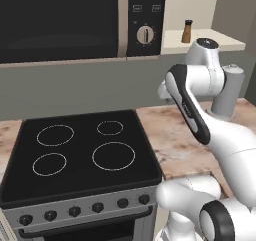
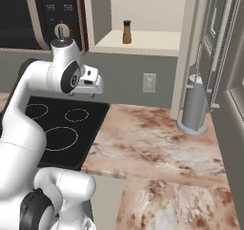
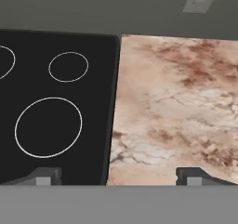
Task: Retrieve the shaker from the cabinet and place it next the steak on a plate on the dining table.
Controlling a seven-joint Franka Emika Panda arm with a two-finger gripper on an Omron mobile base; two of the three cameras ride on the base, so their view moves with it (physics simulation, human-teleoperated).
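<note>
The small brown shaker (image 1: 187, 31) (image 2: 127, 32) stands upright on the pale shelf of the open cream cabinet (image 1: 200, 41) (image 2: 147, 42), right of the microwave. My gripper (image 3: 119, 177) is open and holds nothing, its dark fingertips (image 3: 44, 176) far apart. It hangs over the seam between the black cooktop and the marble counter, well below the shelf and to its left. In the right base view the white hand (image 2: 90, 83) sits level with the backsplash. The steak, the plate and the dining table are out of view.
A black four-ring cooktop (image 1: 75, 150) (image 3: 51, 107) adjoins a pink-brown marble counter (image 2: 157, 148) (image 3: 176, 102). A tall grey cylinder with a knobbed lid (image 1: 229, 92) (image 2: 194, 105) stands at the counter's back right. The microwave (image 1: 60, 22) hangs above the stove. An outlet (image 2: 149, 82) is on the wall.
</note>
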